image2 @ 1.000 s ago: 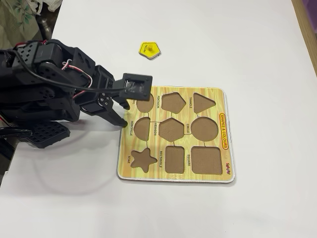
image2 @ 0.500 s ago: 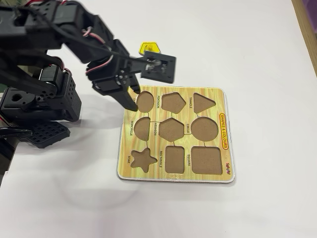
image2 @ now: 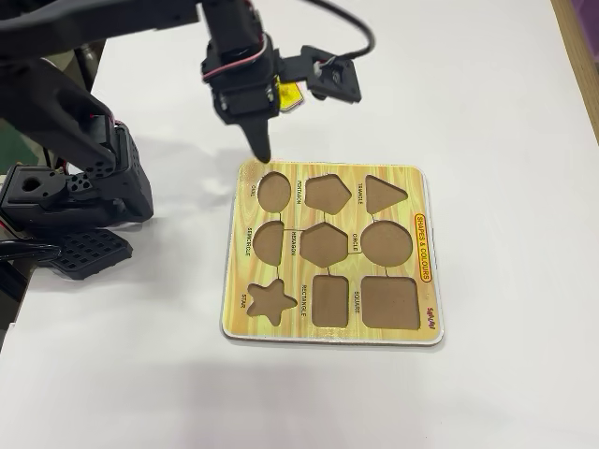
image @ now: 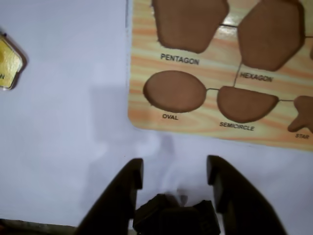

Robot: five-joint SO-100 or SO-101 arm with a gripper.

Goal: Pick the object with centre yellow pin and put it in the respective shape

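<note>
One puzzle board [image2: 332, 262] lies here, with nine cut-out recesses in it. One yellow piece [image: 7, 66] sits apart. One robot arm [image2: 140, 28].

The black arm reaches from the left edge of the fixed view toward the upper middle. Its claw [image2: 261, 140] points downward. In the wrist view the 2 fingers [image: 122, 188] stand apart, holding nothing.

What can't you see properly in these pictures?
- Yellow pentagon piece: fixed view, mostly hidden behind the arm; wrist view, cut off by the left edge.
- Its knob and lettering: not readable in either.
- Puzzle board: wrist view shows only one corner.
- Gripper: one fingertip hidden in fixed view.
</note>
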